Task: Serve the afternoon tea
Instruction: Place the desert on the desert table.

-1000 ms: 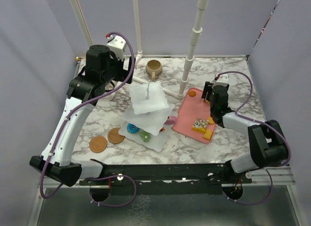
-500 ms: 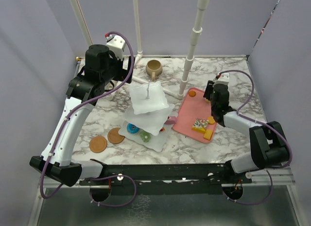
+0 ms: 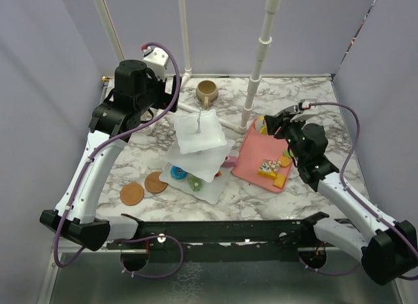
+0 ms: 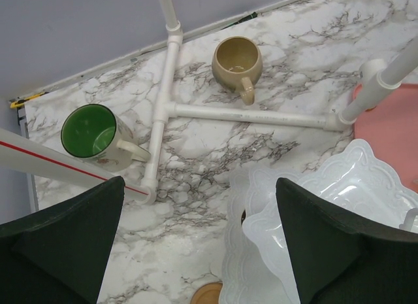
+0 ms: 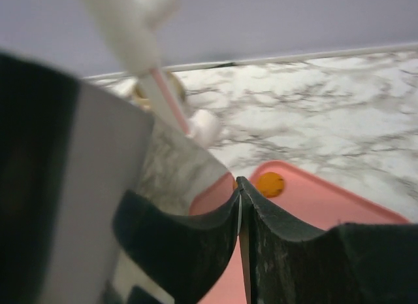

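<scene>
Readable text: none in any view.
Green-lined mug [image 4: 98,137]: faint brownish marks on its outer wall, too small to read as letters; it stands left of the tan mug [image 4: 237,61].
Tan mug: plain wall, no lettering that can be made out.

- white three-tier stand of wavy square plates [image 3: 199,142] mid-table; blue donut [image 3: 176,172] and green donut [image 3: 194,182] on its bottom plate
- tan mug [image 3: 207,91] behind the stand, near the back edge
- flat pink rectangular tray [image 3: 251,153] just right of the stand; small yellow pastries [image 3: 271,167] at its near right end
- two brown round discs [image 3: 132,194] side by side on the marble table [image 3: 307,88], front-left of the stand
- right gripper [image 3: 269,124] over the tray's far corner, beside a small orange piece [image 3: 260,125]; opening unreadable from here
- left arm [image 3: 98,157] raised over the back-left corner, fingers wide open
</scene>
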Available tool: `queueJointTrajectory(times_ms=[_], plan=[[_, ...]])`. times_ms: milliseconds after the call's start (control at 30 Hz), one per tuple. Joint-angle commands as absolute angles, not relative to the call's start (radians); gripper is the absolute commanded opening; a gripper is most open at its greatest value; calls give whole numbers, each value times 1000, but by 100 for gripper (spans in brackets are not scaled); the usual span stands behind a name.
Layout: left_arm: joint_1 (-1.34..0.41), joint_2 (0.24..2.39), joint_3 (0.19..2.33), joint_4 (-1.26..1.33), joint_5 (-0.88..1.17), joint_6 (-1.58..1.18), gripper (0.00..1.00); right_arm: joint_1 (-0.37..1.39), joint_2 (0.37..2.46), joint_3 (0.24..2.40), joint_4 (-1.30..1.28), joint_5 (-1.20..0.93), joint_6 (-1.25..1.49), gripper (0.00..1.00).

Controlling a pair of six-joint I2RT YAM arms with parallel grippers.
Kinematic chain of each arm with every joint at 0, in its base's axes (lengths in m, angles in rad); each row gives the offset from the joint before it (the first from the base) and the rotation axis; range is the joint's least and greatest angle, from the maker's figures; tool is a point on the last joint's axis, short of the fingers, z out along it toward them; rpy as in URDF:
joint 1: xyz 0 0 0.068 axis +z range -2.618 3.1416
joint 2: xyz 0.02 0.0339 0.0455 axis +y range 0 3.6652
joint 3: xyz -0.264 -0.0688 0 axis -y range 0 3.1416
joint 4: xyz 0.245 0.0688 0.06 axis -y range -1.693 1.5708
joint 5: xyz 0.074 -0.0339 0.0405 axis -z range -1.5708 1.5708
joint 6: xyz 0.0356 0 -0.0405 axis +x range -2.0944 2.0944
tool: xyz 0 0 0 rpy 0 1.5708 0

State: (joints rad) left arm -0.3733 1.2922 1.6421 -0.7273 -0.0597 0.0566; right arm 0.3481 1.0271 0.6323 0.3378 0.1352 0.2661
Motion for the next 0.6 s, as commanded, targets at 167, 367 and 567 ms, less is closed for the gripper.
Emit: queueJointTrajectory(times_ms=[167, 367, 567], plan=[[-367, 1286, 1674, -727, -27, 57, 99, 569, 939, 631, 324, 34, 391, 32], [-367, 1284, 1672, -730, -23, 58, 99, 604, 1012, 624, 453, -23, 462, 32], [-367, 1284, 1673, -730, -19, 63, 99, 625, 1052, 607, 551, -45, 507, 33]])
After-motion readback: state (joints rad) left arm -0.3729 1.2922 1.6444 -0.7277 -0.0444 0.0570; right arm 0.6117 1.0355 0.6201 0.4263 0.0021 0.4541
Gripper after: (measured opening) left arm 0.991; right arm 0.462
